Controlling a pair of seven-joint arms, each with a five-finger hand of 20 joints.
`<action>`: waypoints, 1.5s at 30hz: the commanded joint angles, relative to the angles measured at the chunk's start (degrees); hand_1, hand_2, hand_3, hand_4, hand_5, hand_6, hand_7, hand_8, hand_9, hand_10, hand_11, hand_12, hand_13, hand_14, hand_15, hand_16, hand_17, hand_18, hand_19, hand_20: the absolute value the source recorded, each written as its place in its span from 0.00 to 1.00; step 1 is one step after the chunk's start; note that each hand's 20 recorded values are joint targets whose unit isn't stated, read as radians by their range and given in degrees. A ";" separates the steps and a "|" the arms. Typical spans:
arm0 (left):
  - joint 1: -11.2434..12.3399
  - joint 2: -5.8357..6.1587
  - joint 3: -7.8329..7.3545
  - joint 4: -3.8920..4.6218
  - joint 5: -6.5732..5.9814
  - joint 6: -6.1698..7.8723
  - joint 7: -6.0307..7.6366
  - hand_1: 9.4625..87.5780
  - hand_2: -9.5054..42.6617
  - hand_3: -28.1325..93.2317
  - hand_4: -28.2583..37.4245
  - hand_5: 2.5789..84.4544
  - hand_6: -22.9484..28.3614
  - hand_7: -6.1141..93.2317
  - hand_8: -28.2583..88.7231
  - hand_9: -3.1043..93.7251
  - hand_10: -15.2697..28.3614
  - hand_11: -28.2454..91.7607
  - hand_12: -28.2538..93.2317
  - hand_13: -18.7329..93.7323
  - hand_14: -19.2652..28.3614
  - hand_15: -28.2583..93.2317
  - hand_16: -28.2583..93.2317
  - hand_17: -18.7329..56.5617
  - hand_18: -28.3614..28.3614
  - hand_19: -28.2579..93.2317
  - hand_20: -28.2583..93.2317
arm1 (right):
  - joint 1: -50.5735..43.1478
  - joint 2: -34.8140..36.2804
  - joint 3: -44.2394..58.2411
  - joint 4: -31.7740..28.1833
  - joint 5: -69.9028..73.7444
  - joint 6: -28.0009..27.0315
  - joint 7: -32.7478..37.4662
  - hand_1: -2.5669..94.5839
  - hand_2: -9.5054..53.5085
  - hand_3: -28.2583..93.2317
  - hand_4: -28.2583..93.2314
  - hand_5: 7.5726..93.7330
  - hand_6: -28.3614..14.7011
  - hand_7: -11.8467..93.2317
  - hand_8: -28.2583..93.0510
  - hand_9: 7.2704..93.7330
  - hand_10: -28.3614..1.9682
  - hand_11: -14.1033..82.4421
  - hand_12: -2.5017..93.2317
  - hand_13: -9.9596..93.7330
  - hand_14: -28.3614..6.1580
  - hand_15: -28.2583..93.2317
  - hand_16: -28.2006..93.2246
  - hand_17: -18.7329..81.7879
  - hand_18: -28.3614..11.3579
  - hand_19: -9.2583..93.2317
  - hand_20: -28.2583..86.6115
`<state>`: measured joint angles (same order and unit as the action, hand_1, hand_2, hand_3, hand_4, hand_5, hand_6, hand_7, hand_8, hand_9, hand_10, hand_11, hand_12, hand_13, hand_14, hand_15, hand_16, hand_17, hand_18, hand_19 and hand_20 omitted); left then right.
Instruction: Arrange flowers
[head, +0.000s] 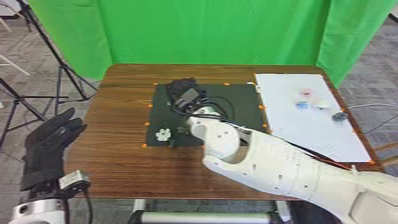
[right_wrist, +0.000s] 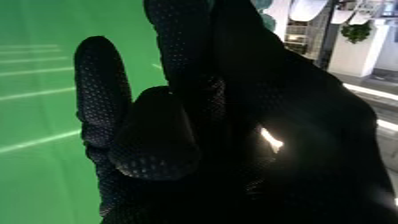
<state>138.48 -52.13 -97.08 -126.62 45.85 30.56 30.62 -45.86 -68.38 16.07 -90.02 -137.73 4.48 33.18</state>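
Flowers (head: 306, 92) lie in two places in the head view. On the white sheet (head: 293, 135) at the right of the brown table (head: 115, 160) sit a pink bloom (head: 306, 92), a blue bloom (head: 303, 104), a whitish bloom (head: 322, 104) and a dark bloom (head: 339, 116), loosely grouped near one another. A white, petalled flower (head: 163, 134) lies apart from them on the black mat (head: 244, 107), near its near left corner. The right hand (head: 184, 92) is over the far left part of that mat; black glove against black mat, but it is held clear of the surface. The left hand (head: 46, 142) waits beside the table's left edge, fingers nearly closed, nothing in it.

In the right wrist view, the right hand's fingers (right_wrist: 96, 90) point up, mostly straight, with some pressed close together; I cannot tell whether a stem is between them. The green curtain (right_wrist: 35, 110) is behind.

As for progress, I'd call it early: one flower is on the mat, but there is no clear bouquet or finished pattern. The four blooms on the sheet probably remain to be placed.
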 joint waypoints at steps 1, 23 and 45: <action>-1.74 -0.25 0.64 0.57 0.51 -0.98 -0.40 0.21 0.26 0.92 0.17 0.47 0.64 0.24 0.15 0.41 0.81 0.55 0.30 0.39 0.98 0.75 0.10 0.13 0.89 0.71 0.25 | -8.37 -5.53 7.32 1.47 -7.23 -4.38 -5.28 0.59 0.00 0.86 0.00 0.84 0.63 0.36 0.28 0.96 0.70 0.34 0.38 0.91 0.70 0.87 0.41 0.59 0.29 1.00 0.14; -4.61 -0.32 1.59 1.57 1.20 -2.56 -1.70 0.21 0.26 0.92 0.17 0.47 0.64 0.24 0.15 0.42 0.81 0.55 0.30 0.39 0.98 0.75 0.10 0.13 0.88 0.71 0.26 | -10.59 -7.54 8.91 3.56 -9.30 -6.71 -4.84 0.59 0.00 0.86 0.00 0.84 0.64 0.36 0.28 0.96 0.71 0.34 0.38 0.91 0.70 0.87 0.41 0.58 0.29 1.00 0.13; -5.48 -0.04 2.57 1.88 1.29 -2.57 -2.02 0.21 0.26 0.92 0.17 0.47 0.64 0.24 0.15 0.41 0.81 0.55 0.30 0.39 0.98 0.75 0.10 0.13 0.88 0.71 0.25 | -11.16 -9.83 11.75 4.99 -10.78 -9.62 -3.37 0.50 0.00 0.86 0.00 0.75 0.56 0.34 0.27 0.85 0.61 0.38 0.34 0.86 0.65 0.87 0.40 0.54 0.27 0.98 0.12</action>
<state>132.77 -52.19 -94.98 -124.90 46.93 28.11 28.73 -55.94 -76.50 25.22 -85.37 -145.77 -3.00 30.47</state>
